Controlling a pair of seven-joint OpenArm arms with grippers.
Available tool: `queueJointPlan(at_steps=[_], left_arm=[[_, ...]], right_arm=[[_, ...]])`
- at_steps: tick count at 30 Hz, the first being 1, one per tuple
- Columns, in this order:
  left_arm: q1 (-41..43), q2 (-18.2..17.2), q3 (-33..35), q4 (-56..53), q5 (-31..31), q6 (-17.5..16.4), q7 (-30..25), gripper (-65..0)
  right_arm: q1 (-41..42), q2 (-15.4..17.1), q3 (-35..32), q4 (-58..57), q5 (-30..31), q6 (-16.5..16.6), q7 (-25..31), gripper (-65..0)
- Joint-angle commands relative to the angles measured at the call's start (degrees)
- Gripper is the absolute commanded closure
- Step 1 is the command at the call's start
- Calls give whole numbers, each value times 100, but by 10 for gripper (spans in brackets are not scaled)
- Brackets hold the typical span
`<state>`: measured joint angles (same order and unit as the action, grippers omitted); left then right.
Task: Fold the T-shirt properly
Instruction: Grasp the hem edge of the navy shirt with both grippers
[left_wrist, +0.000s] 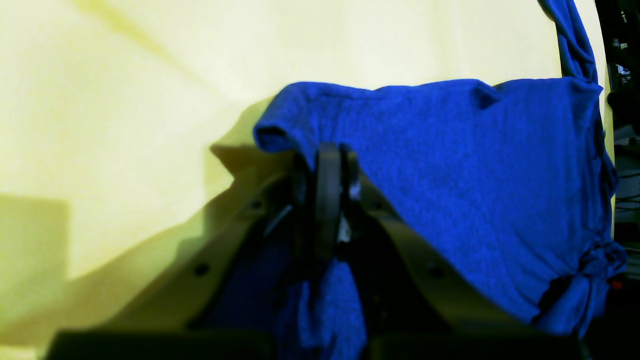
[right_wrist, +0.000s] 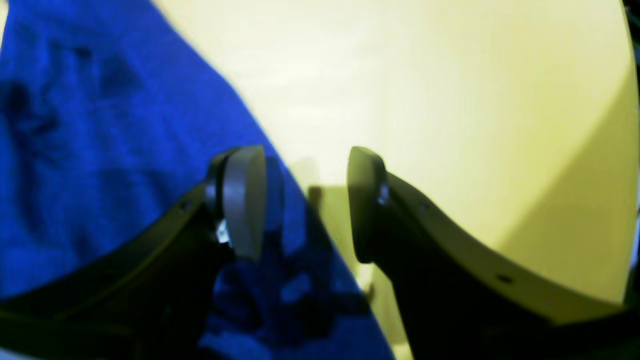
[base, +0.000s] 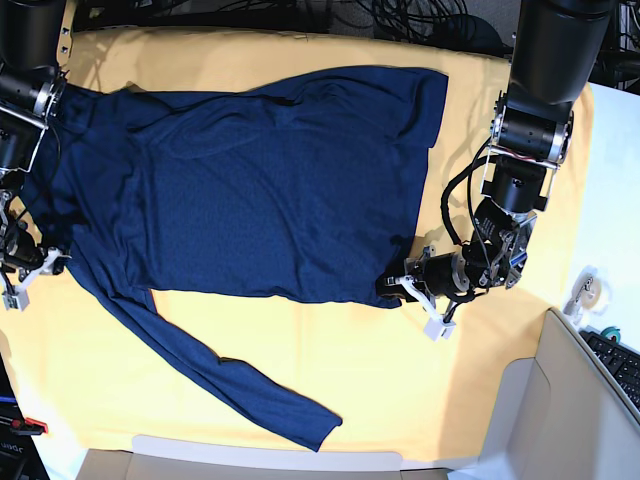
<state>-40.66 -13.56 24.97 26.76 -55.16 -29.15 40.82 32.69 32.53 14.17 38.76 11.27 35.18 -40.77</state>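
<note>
1. Your yellow-orange cloth (base: 300, 360) covers the table; no writing readable anywhere.
2. T-shirt (base: 250, 190) lies flat on it, long axis left-right in the base view, hem toward your left arm, one sleeve (base: 230, 385) trailing diagonally.
3. Left gripper (base: 400, 284) is clenched on the T-shirt's hem corner.
4. Right gripper (right_wrist: 305, 200) is released, jaws straddling the T-shirt's edge.

Black cylindrical arms (base: 530, 100), looped black cables, dark curved fingers (right_wrist: 245, 200)
</note>
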Motion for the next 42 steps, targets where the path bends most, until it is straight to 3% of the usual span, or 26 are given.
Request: queueJointPlan(at_steps=[1, 11, 16, 30, 35, 42], left_arm=[[-105, -28, -5, 18, 210, 106, 125, 0], [-105, -28, -5, 18, 210, 106, 125, 0], [-105, -28, -5, 18, 210, 106, 125, 0], [-114, -28, -5, 18, 210, 106, 125, 0], [-131, -28, -5, 18, 210, 106, 125, 0], [-131, -28, -5, 18, 210, 106, 125, 0]], right_arm=[[112, 127, 11, 5, 38, -6, 161, -268], [-20, -49, 11, 5, 38, 21, 187, -268], [-117, -172, 11, 23, 38, 443, 179, -268], [-170, -242, 46, 75, 56, 451, 179, -268], [-372, -234, 64, 638, 56, 443, 187, -268], [-513, -357, 908, 770, 56, 434, 170, -268]])
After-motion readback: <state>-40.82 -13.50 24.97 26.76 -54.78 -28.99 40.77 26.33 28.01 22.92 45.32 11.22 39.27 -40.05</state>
